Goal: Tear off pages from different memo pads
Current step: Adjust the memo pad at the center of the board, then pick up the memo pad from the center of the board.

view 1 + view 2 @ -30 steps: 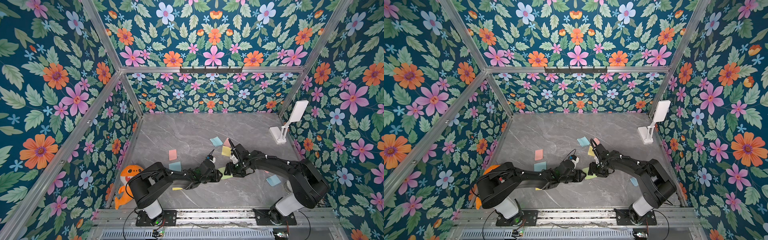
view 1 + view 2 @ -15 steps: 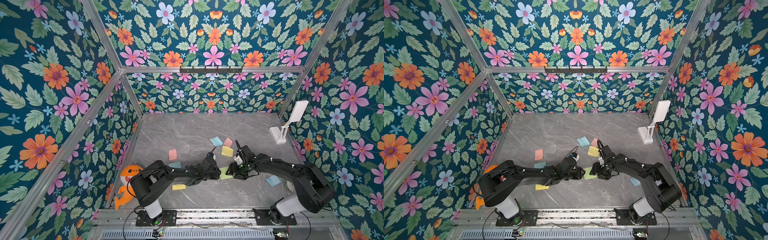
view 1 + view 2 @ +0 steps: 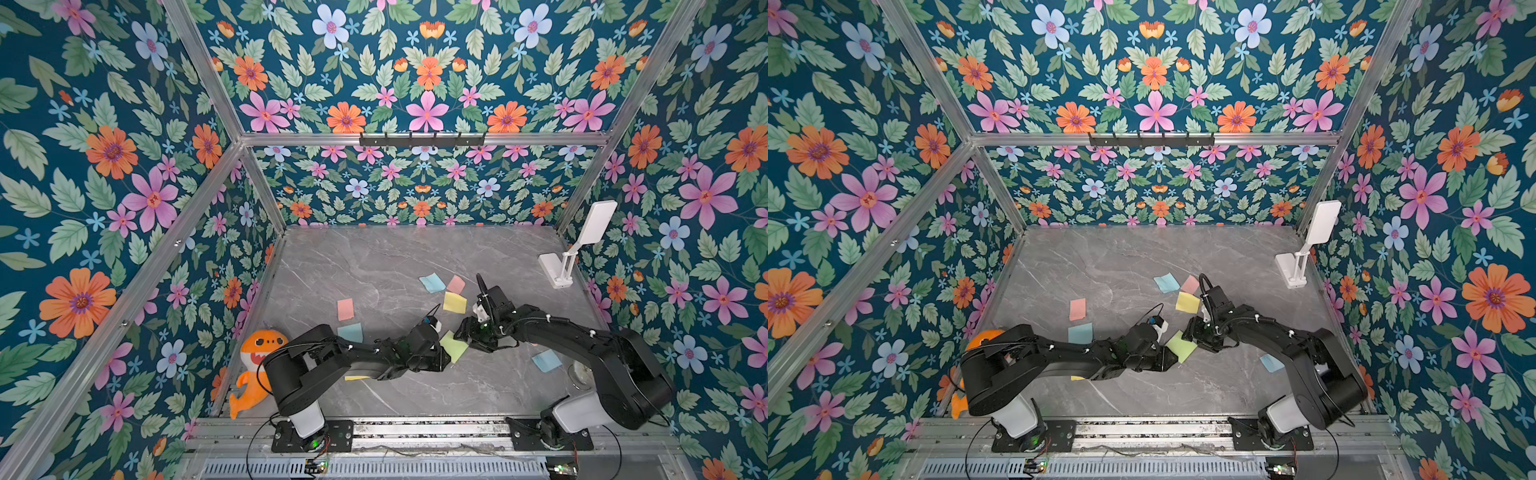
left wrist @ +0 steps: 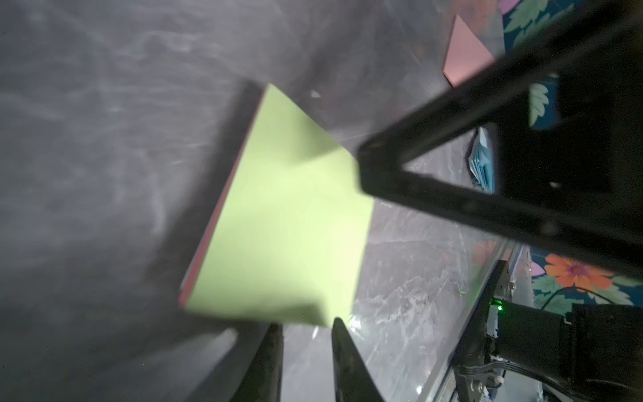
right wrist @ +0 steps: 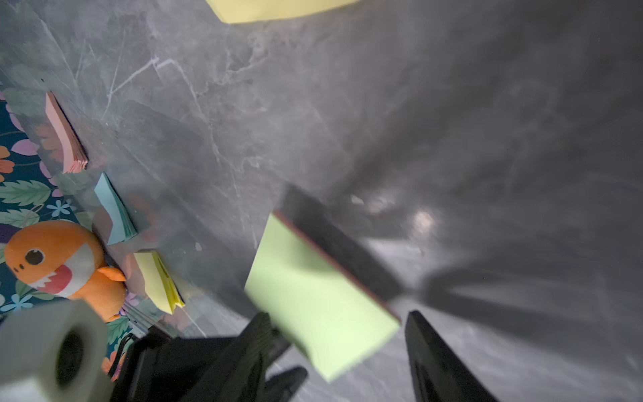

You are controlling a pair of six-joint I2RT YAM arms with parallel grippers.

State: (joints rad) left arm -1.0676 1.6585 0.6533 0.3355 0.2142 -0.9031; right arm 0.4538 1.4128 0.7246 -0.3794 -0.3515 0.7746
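A green memo pad (image 3: pixel 454 348) (image 3: pixel 1181 346) sits between my two grippers, near the table's front middle. My right gripper (image 5: pixel 337 315) straddles it, one finger at each side edge (image 3: pixel 464 332). The pad (image 5: pixel 313 296) casts a dark shadow beside it, as if raised. My left gripper (image 4: pixel 305 323) faces the pad (image 4: pixel 288 215) from the opposite side. Its tips stand a narrow gap apart at the pad's near edge, with table showing between them. Pink (image 3: pixel 345 309), blue (image 3: pixel 350 332) and yellow (image 3: pixel 355 378) memo pads lie to the left. Loose pages in blue (image 3: pixel 432 282), pink (image 3: pixel 456 284) and yellow (image 3: pixel 454 302) lie behind.
An orange shark plush (image 3: pixel 259 361) leans at the front left wall. A white folding stand (image 3: pixel 577 245) stands at the back right. Another blue sheet (image 3: pixel 546 360) lies under my right arm. Floral walls enclose the table on three sides.
My left gripper's jaws have narrowed. Both grippers have drifted slightly toward the right of the table.
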